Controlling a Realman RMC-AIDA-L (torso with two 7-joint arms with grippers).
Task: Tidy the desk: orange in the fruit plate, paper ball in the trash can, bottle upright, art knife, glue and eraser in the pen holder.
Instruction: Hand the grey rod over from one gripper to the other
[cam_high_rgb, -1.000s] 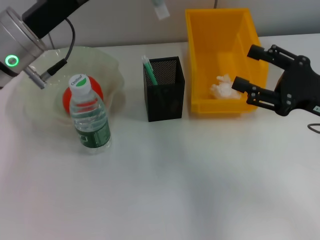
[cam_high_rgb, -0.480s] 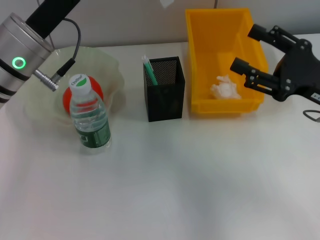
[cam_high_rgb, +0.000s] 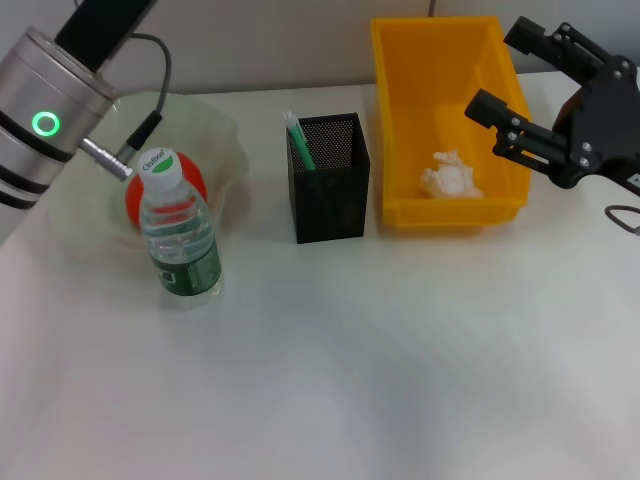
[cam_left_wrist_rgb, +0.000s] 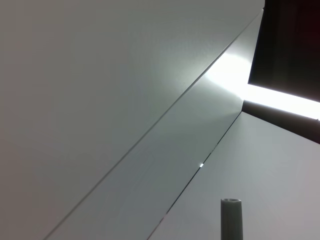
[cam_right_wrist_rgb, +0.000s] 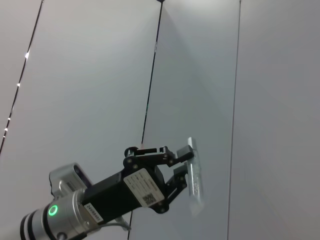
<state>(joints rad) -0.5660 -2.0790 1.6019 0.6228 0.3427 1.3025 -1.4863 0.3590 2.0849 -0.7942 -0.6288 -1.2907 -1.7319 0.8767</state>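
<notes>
The orange (cam_high_rgb: 192, 185) lies in the translucent fruit plate (cam_high_rgb: 218, 125), and the bottle (cam_high_rgb: 180, 245) stands upright in front of it. A black mesh pen holder (cam_high_rgb: 328, 190) holds a green tool (cam_high_rgb: 298, 142). The paper ball (cam_high_rgb: 448, 177) rests in the yellow trash can (cam_high_rgb: 400, 90). My right gripper (cam_high_rgb: 496, 68) hovers open over the can's right wall with nothing in it. My left arm (cam_high_rgb: 45, 120) reaches up out of the head view. The right wrist view shows my left gripper (cam_right_wrist_rgb: 183, 167) raised high and shut on a pale slim stick (cam_right_wrist_rgb: 195, 176), which looks like the glue. No eraser is in view.
The white desk (cam_high_rgb: 380, 360) spreads in front of the plate, the holder and the can. A cable (cam_high_rgb: 625, 222) lies at the right edge. The left wrist view shows only wall panels and a grey cylinder end (cam_left_wrist_rgb: 231, 217).
My left arm has lifted further, and the pale stick has gone out of the top of the head view. My right gripper has risen a little, staying open.
</notes>
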